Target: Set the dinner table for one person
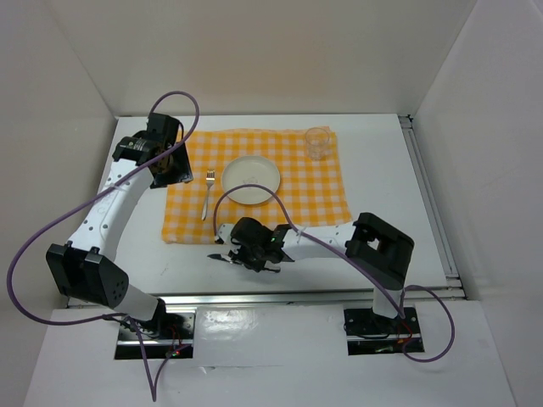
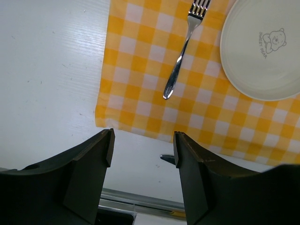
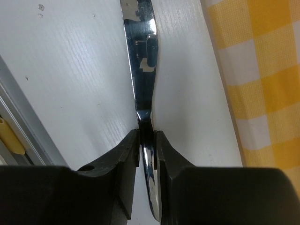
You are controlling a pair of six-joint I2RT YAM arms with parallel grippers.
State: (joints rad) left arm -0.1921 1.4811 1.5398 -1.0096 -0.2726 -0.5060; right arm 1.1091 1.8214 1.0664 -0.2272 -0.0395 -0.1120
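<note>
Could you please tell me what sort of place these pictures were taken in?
Most likely a robotics lab test cell staged as a dining spot: plain white walls box in a white dinner table with metal rails, and a checked cloth carries a plate, fork and clear cup.

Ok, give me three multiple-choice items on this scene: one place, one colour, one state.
1. The fork lies: A left of the plate, on the cloth; B on the plate; C off the cloth.
2. The cloth's checks are: A blue-white; B yellow-white; C red-white.
3. The right claw is: A open; B shut on the knife; C shut on the fork.
Answers: A, it rests on checks beside the plate; B, yellow and white squares show; B, it pinches the knife.
</note>
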